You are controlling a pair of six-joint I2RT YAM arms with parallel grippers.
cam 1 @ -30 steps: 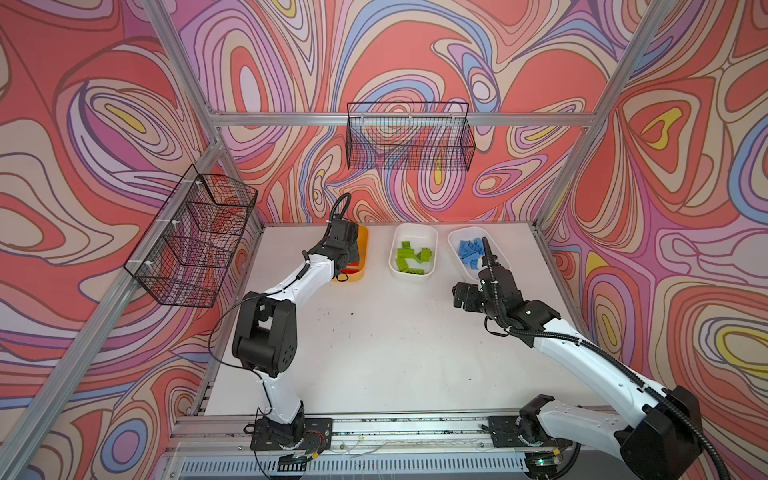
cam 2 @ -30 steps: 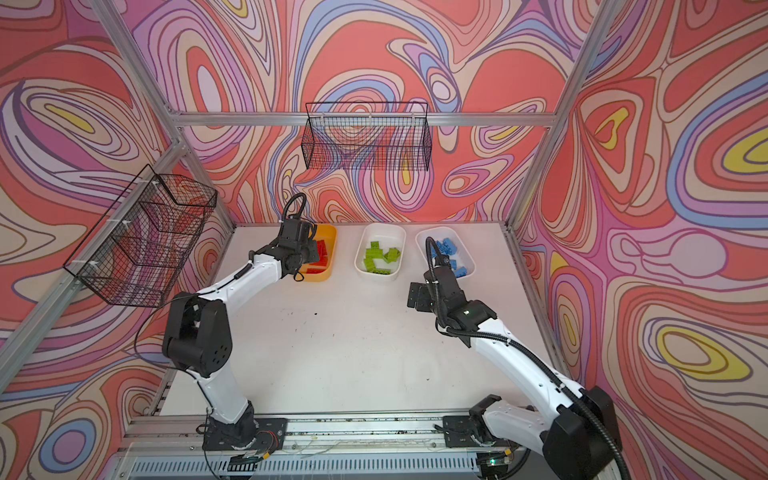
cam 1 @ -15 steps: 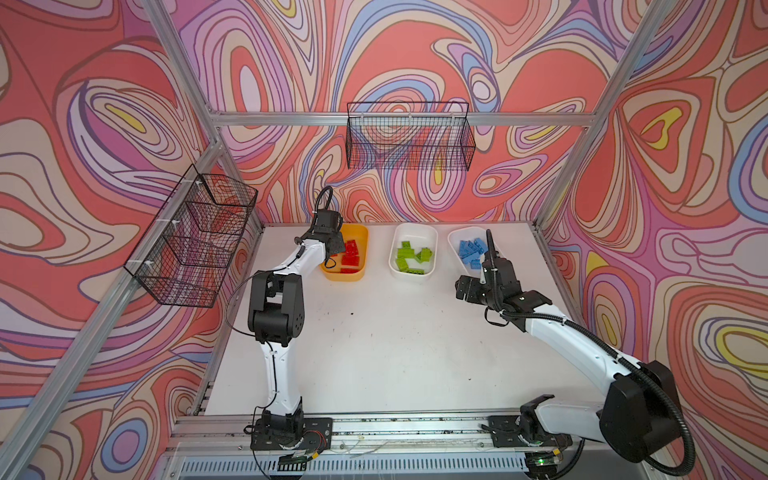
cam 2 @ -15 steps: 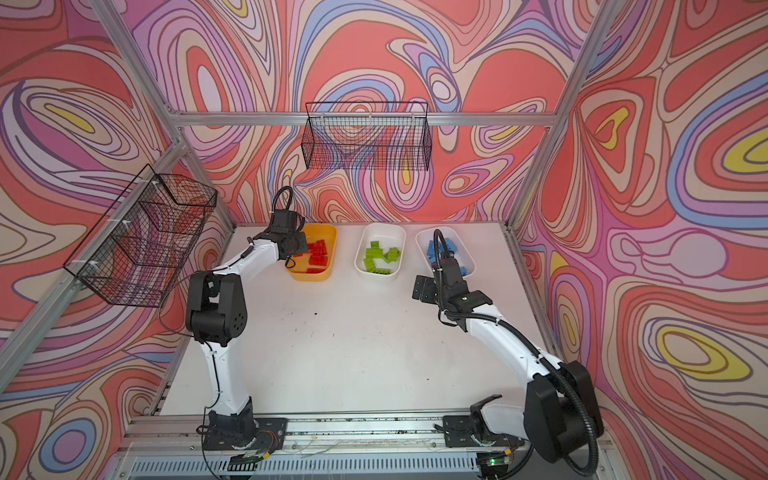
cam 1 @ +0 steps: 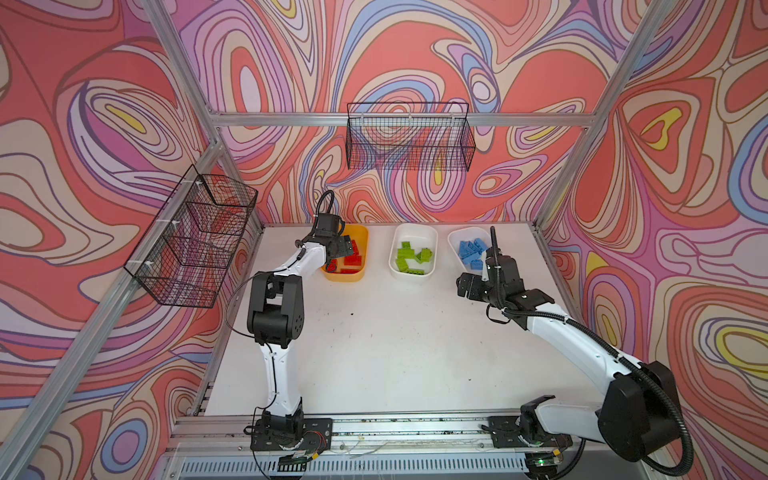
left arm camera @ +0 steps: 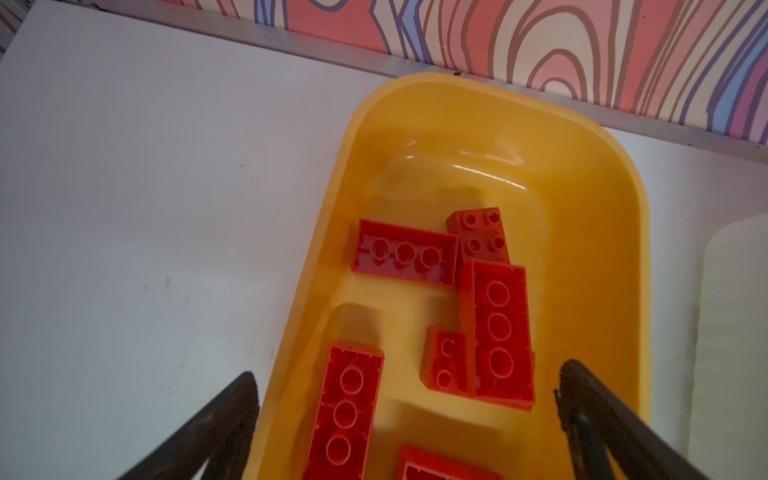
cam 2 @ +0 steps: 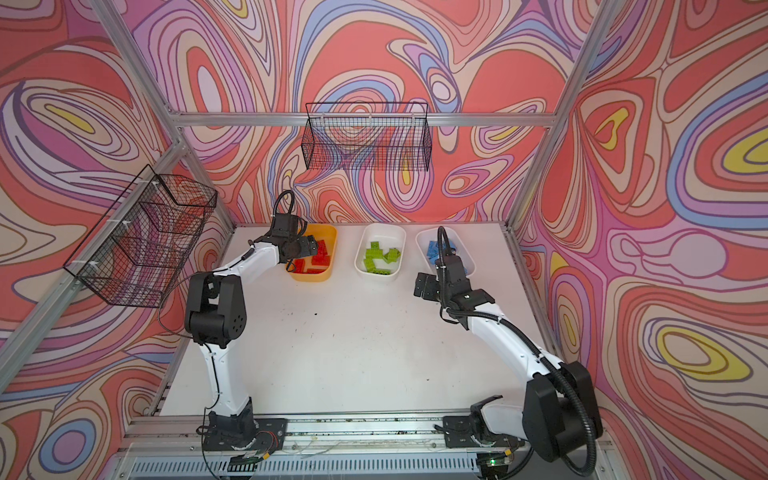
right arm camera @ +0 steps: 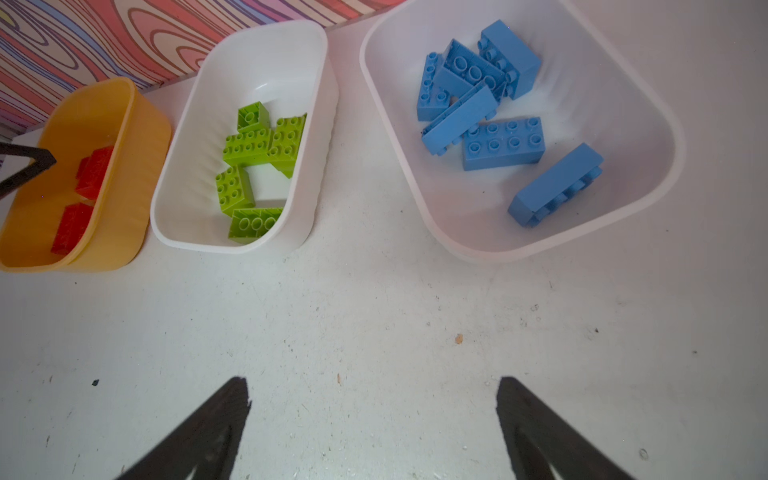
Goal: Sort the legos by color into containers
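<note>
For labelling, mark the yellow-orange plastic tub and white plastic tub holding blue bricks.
Yellow-orange plastic tub (left arm camera: pixel 498 97): left wrist view, rim.
White plastic tub holding blue bricks (right arm camera: pixel 615 104): right wrist view, bare inner wall.

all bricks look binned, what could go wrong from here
The open left pincer hangs low over the yellow tub, one finger outside its wall: retracting carelessly might hook the rim and spill the red bricks. The open right pincer sits close to the blue-brick tub; a swing could nudge it.
</note>
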